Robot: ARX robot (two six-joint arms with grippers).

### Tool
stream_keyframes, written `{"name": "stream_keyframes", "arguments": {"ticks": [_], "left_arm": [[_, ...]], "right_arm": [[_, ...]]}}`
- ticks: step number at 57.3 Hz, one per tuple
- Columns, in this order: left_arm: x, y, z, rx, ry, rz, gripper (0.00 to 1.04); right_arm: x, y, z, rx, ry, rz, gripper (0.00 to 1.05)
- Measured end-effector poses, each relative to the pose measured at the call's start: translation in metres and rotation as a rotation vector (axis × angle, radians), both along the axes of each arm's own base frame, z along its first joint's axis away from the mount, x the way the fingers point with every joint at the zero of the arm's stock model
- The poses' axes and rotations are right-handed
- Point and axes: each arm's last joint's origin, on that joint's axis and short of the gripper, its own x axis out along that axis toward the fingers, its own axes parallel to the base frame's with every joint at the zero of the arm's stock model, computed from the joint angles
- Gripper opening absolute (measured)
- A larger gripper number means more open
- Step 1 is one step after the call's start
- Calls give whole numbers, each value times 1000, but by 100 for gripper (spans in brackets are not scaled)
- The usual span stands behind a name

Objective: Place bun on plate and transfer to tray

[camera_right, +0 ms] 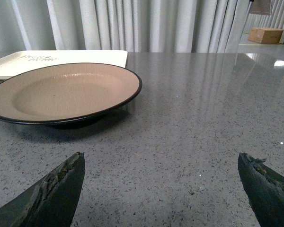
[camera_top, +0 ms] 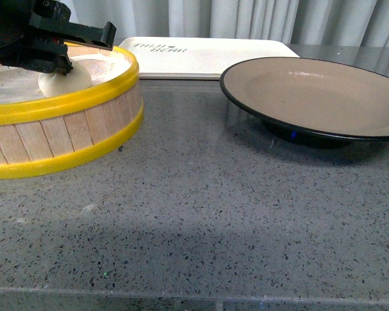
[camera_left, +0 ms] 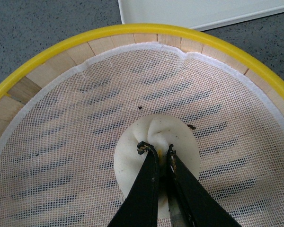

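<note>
The left hand [camera_left: 157, 150] was closed almost fully, pinching the pleated top of the bun [camera_left: 156, 130], which sat directly beneath it inside the basket [camera_left: 132, 29]. From there the plate [camera_top: 311, 91] lay off to the right across the counter [camera_top: 194, 214], nearer the right hand [camera_right: 161, 158], which gaped wide and empty. The tray [camera_top: 207, 55] lay behind the gap between them.

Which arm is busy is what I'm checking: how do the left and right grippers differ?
The left gripper pinches the bun by its top inside the steamer basket; the right gripper is wide open and empty. Left is over the basket, right over the table near the plate. Both have dark fingers.
</note>
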Motion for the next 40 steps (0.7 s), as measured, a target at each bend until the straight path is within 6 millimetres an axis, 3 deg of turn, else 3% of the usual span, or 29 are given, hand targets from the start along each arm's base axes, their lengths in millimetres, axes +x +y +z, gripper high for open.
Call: {"name": "stream_keyframes", "arguments": {"ticks": [28, 34, 40], "left_arm": [[4, 0, 21, -4, -29, -12, 4], [4, -2, 35, -5, -52, -23, 4], [0, -15, 66, -19, -115, -61, 4]], "right_arm": [[0, 0, 0, 0, 0, 0, 96], [0, 0, 0, 0, 0, 0, 96], [0, 0, 0, 0, 0, 0, 96]]}}
